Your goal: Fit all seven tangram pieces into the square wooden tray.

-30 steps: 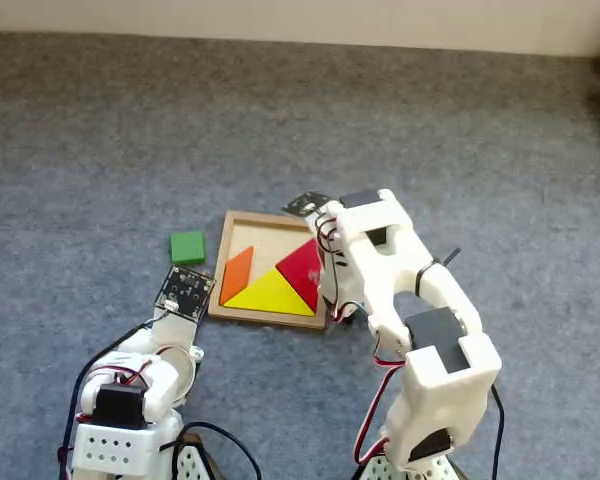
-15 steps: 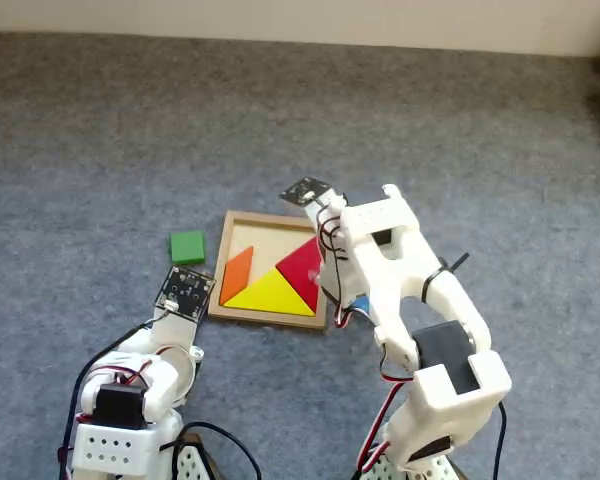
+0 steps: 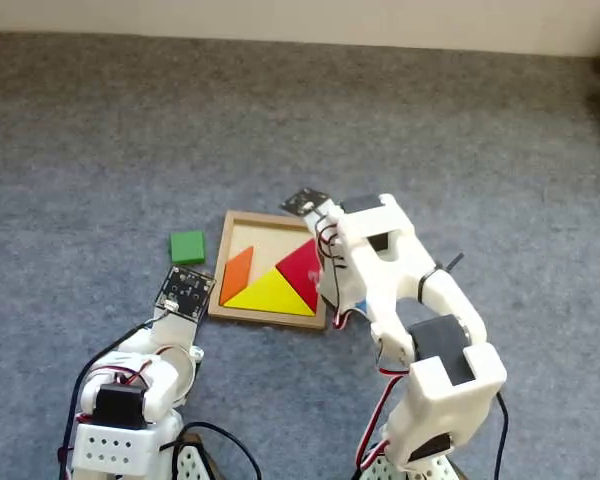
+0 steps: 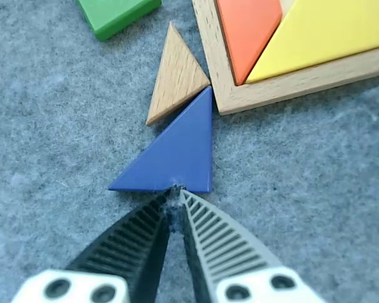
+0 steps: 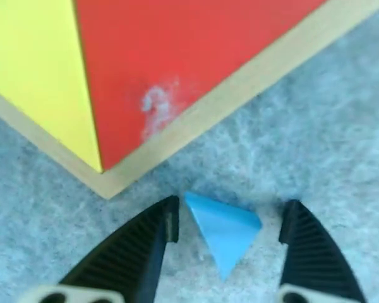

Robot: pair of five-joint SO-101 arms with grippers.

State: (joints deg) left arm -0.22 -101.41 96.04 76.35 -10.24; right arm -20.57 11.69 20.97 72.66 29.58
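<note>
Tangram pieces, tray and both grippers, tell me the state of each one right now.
left gripper: shut, empty.
right gripper: open.
tray: partly filled, three pieces in.
red triangle: in tray.
yellow triangle: in tray.
orange piece: in tray.
green square: outside tray.
wooden triangle: outside, by tray's edge.
dark blue triangle: outside, at left gripper's tips.
light blue triangle: outside, between right gripper's fingers, not gripped.

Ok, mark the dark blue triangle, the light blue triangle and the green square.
dark blue triangle (image 4: 177, 156): left wrist view, centre of its top face.
light blue triangle (image 5: 224, 231): right wrist view, centre of its top face.
green square (image 3: 188, 246): high view, centre of its top face.
</note>
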